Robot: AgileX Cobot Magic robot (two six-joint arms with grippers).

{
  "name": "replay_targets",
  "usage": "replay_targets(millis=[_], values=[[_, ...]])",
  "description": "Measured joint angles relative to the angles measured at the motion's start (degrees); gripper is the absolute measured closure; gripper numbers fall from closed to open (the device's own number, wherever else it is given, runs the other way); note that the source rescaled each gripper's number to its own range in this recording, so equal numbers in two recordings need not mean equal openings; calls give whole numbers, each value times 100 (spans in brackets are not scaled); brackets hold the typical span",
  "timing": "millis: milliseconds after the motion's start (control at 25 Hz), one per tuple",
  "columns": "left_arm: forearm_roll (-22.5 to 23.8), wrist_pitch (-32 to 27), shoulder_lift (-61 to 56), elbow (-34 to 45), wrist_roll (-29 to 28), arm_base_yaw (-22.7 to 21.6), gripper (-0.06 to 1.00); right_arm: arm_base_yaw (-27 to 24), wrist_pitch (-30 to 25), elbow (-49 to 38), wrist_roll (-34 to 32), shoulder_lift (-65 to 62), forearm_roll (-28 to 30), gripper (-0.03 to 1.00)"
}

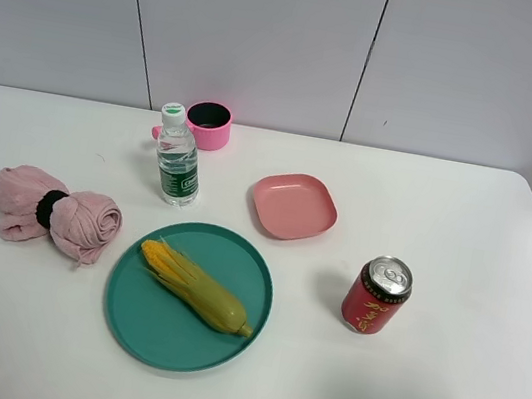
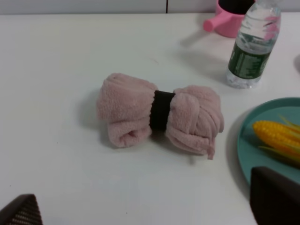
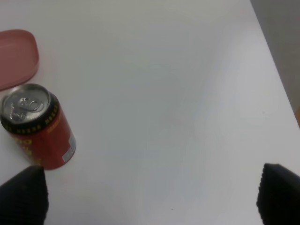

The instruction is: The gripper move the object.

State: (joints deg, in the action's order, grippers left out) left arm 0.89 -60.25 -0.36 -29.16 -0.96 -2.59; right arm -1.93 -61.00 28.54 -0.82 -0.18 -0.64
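High view: bottle (image 1: 178, 157) stood upright near the bench's far edge, just beside the pink cup (image 1: 208, 125), so a wide sideways reach could topple either; left wrist: left gripper (image 2: 145, 213) jaws apart over the towel (image 2: 159, 114); right wrist: right gripper (image 3: 150, 194) jaws apart beside the can (image 3: 37, 125).

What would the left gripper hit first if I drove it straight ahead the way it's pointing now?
Most likely the rolled pink towel, which lies centred between the open left gripper fingertips. The water bottle stands farther back and off to one side, so it is not in that line. Depth is uncertain.
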Motion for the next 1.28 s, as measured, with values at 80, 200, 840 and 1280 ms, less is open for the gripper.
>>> replay_targets(millis=[80, 200, 840, 1280], values=[[0, 0, 0, 0, 0, 0, -6, 0, 0, 0, 82, 0, 0, 10], [0, 0, 0, 0, 0, 0, -6, 0, 0, 0, 82, 0, 0, 10], [0, 0, 0, 0, 0, 0, -6, 19, 0, 0, 82, 0, 0, 10], [5, 0, 0, 0, 0, 0, -6, 247, 0, 0, 82, 0, 0, 10]])
